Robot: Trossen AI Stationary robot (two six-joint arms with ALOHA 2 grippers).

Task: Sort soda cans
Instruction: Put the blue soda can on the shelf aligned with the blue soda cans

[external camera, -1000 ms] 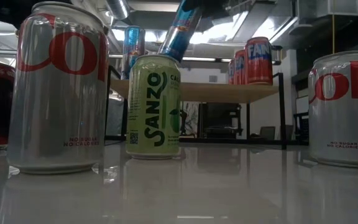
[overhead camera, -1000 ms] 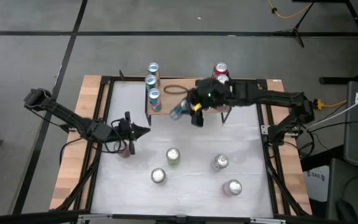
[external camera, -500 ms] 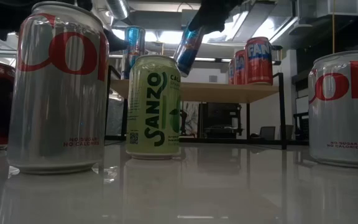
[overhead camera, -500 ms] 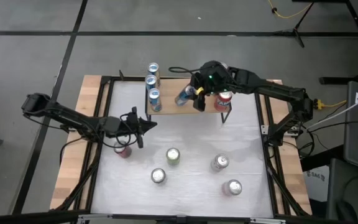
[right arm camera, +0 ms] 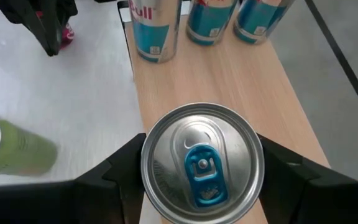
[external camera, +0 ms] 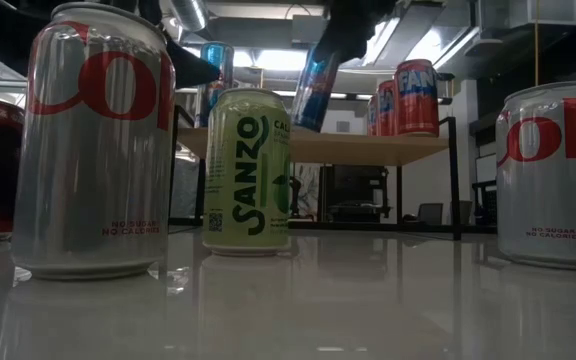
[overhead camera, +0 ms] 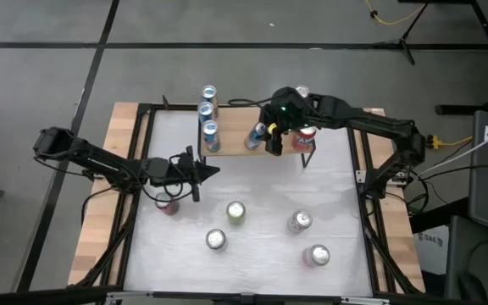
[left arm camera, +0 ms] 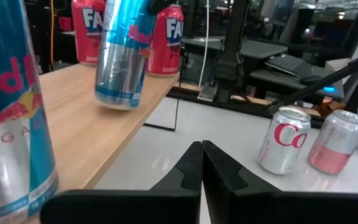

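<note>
My right gripper [overhead camera: 263,135] is shut on a blue-and-silver soda can [external camera: 314,90] that hangs tilted over the raised wooden shelf [overhead camera: 235,142] at the table's far side. Three blue cans [overhead camera: 207,110] stand on the shelf's left end and red cans [overhead camera: 305,133] on its right end. A green can [overhead camera: 236,212], silver cans [overhead camera: 216,240] and a red can [overhead camera: 169,204] stand on the white tabletop. My left gripper [overhead camera: 216,172] is shut and holds nothing; it hovers level over the table, left of the middle and near the shelf. My right gripper pinches the blue can's upper body, just below the silver top [right arm camera: 202,163], between its two fingers [right arm camera: 124,169], one on each side. It comes slanting down from the far right. The can is lifted and tilted, its lower end [left arm camera: 115,99] close above the shelf board.
Near the right front stand a silver can [overhead camera: 302,221] and a pinkish can [overhead camera: 318,254]. In the low view a silver can [external camera: 93,140] and the green can [external camera: 249,170] stand close. Bare board lies between the shelf's blue and red groups. A black frame [overhead camera: 142,110] rims the table.
My right gripper has carried the blue can toward the table's far edge, from over the tabletop to over the shelf, and the can has tipped more upright. My left gripper, still shut, has moved toward the table's right, closer to the shelf.
</note>
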